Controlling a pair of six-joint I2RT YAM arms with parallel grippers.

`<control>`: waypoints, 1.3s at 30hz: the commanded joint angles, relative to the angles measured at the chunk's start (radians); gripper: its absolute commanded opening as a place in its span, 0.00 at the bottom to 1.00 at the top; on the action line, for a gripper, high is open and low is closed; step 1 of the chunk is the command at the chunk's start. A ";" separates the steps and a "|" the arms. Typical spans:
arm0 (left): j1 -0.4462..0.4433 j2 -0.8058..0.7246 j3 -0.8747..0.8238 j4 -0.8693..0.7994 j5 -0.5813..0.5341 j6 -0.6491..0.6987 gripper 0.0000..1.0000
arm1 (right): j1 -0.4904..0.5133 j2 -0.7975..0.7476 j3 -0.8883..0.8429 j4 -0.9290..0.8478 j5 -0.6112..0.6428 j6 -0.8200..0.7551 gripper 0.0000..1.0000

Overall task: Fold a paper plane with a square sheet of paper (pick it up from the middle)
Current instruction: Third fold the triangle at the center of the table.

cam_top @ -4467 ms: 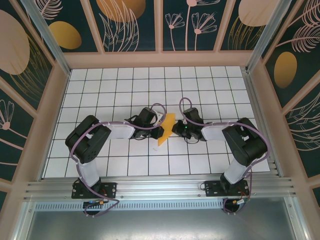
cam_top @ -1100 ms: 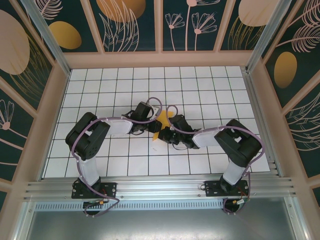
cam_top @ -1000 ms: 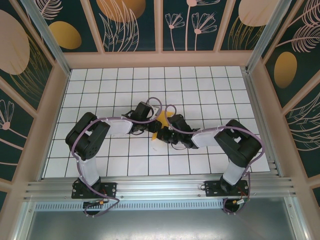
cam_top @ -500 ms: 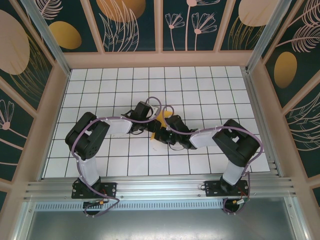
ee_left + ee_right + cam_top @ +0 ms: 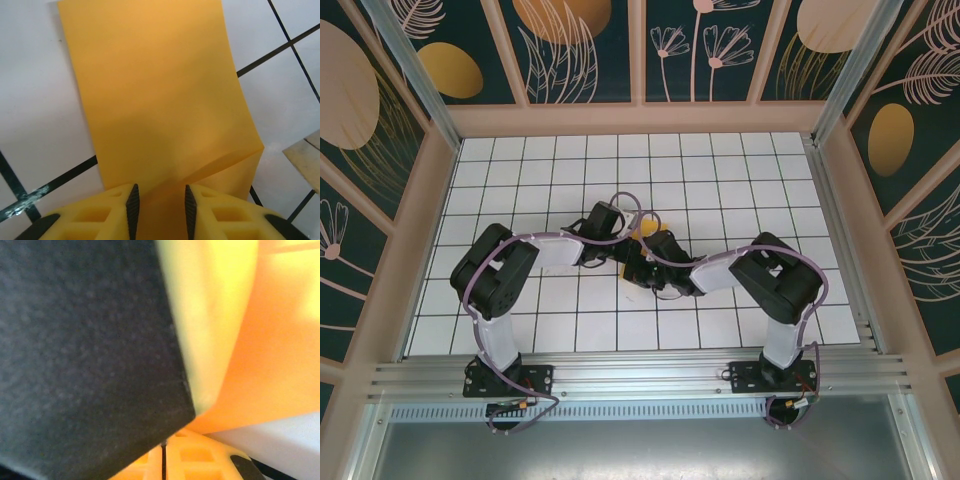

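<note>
Square sheet of paper (image 5: 155, 100), folded to narrower strip, lies near centre of tiled table (image 5: 520, 180), one end curling up off table. Left gripper (image 5: 160, 212) at table centre, partly open, fingers (image 5: 132, 202) loosely around that raised end. Right gripper (image 5: 163, 457) also at table centre, fingers pressed together to thin seam. Paper touches them, but whether it is pinched is unclear in the blurred view.
</note>
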 commanded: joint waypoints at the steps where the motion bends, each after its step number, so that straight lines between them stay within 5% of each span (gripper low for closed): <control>1: -0.006 -0.001 0.009 -0.037 0.020 -0.012 0.37 | 0.003 0.004 0.021 -0.092 0.061 -0.023 0.10; 7: 0.031 -0.060 0.009 -0.038 0.046 -0.046 0.53 | -0.014 -0.056 -0.006 -0.154 0.074 -0.056 0.10; 18: 0.046 -0.157 0.003 -0.029 0.041 -0.092 0.58 | -0.075 -0.219 -0.043 -0.173 0.061 -0.089 0.12; 27: 0.169 -0.293 -0.083 -0.019 -0.063 -0.206 0.49 | -0.041 -0.045 0.143 -0.115 -0.036 -0.097 0.11; 39: 0.260 -0.334 -0.160 0.007 -0.020 -0.239 0.48 | -0.045 0.090 0.212 -0.086 -0.063 -0.101 0.11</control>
